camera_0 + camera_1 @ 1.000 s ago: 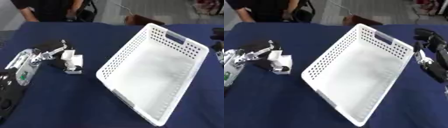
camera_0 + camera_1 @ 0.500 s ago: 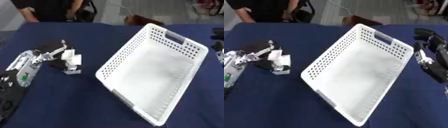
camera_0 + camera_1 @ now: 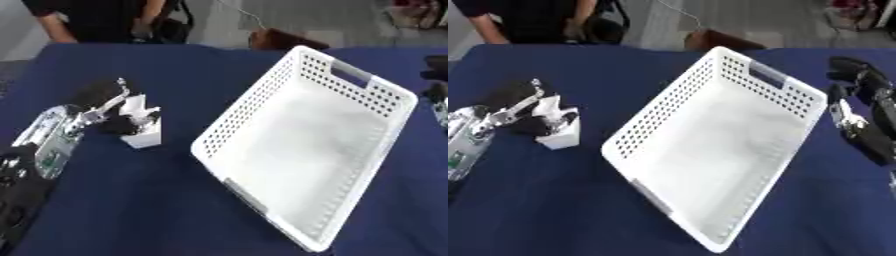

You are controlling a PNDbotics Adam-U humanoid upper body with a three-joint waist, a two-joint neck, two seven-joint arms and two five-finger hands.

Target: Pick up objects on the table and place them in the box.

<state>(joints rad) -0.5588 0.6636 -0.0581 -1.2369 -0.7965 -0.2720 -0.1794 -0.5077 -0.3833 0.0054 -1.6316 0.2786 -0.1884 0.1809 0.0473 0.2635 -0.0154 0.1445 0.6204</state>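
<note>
Item, near centre: white perforated basket [image 3: 306,145], serving as the box, tilted with its open side toward you and its handle slot at the far right; its interior shows nothing inside, so by that reading the task is at its start. Item, left of the basket and just apart from its near-left wall: small white block-shaped object [image 3: 143,130] on the dark blue table [image 3: 131,210], the only loose thing you can make out to collect. Item, left: your left hand [image 3: 101,107], fingers and thumb bent about the object's top and left side; contact looks likely, though whether the hold has actually closed is hard to tell, so seat the fingers properly on both sides before lifting. Lift it straight up until it clears the table, then carry it right over the basket's low near wall, and let go only once it is well inside the rim, not on the perforated edge. Item, far right: your right hand [image 3: 859,122], resting idle beside the basket's right wall, fingers relaxed and holding nothing; keep it clear of the rim.
</note>
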